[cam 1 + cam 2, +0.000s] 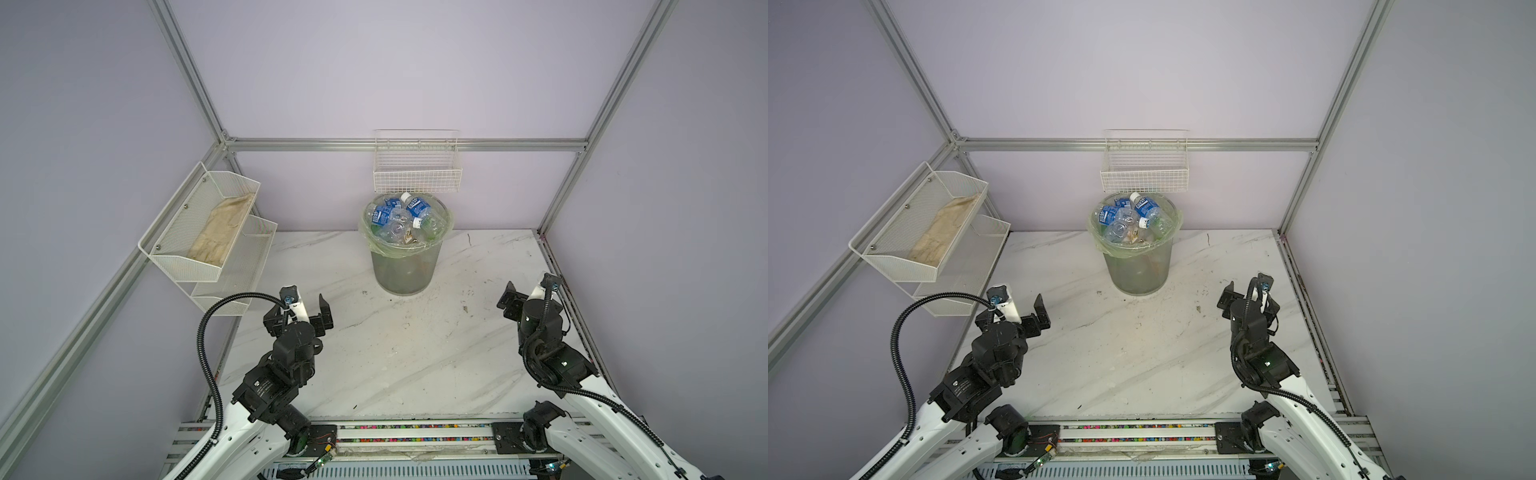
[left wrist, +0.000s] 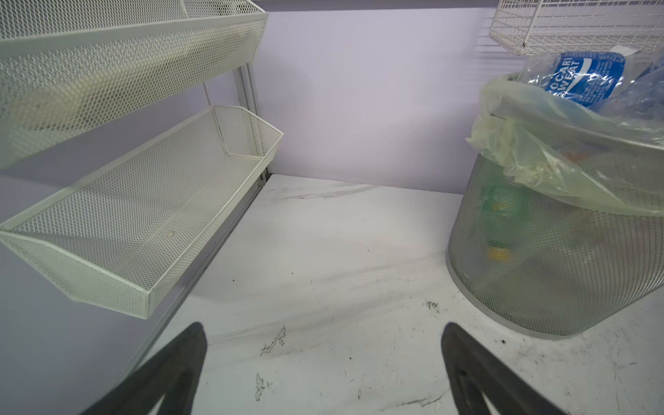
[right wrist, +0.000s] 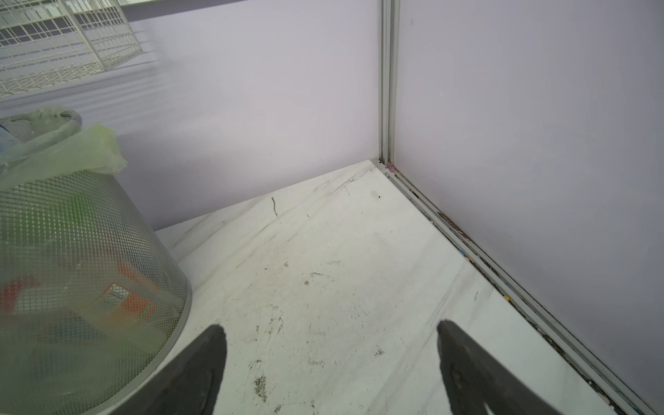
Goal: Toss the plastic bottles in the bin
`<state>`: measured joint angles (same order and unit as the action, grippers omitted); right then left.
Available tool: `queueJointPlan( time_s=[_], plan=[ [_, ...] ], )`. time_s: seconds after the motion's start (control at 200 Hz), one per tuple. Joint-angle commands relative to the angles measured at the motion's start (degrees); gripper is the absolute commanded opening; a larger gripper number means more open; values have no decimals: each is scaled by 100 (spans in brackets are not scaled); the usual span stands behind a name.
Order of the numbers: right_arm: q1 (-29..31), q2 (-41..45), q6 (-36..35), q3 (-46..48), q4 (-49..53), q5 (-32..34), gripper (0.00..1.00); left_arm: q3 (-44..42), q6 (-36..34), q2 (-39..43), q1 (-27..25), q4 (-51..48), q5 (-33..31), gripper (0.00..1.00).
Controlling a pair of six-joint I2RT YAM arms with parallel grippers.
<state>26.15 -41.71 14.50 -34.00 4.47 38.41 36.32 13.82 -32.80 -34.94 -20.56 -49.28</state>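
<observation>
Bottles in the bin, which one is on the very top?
The blue-labelled bottle whose white cap points toward the back wall; the rest lie lower.

POCARI SWEAT in white letters, on the blue label of a plastic bottle [image 2: 584, 77], atop the bin [image 2: 531, 280]

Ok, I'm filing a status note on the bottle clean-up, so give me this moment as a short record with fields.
bin: upright at the back of the table, under the wire basket
bottles: heaped in the bin to its rim; none visible on the table
left end effector: open, empty, above the table beside the mesh shelf
right end effector: open, empty, above the table
cloth: in the shelf's upper tier
</observation>
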Motion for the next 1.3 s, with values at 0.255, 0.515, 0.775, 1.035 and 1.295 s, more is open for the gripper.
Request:
queueJointPlan(
  time_s=[0.255,0.515,0.775,1.035,1.295],
  plan=[
    [26,7,-260,417,-516,375,97,-686,-3,-136,5,486,-363,100],
    [26,-123,-425,635,-977,438,97,-1057,33,-209,14,736,-433,100],
    [24,94,-526,1179,-1486,331,97,-1389,234,-210,105,819,-508,100],
    [25,-289,-362,1660,-2264,342,98,-1490,373,-317,236,869,-374,100],
    [26,-214,-469,2120,-2987,272,97,-1462,408,-391,362,843,-270,100]
  ],
)
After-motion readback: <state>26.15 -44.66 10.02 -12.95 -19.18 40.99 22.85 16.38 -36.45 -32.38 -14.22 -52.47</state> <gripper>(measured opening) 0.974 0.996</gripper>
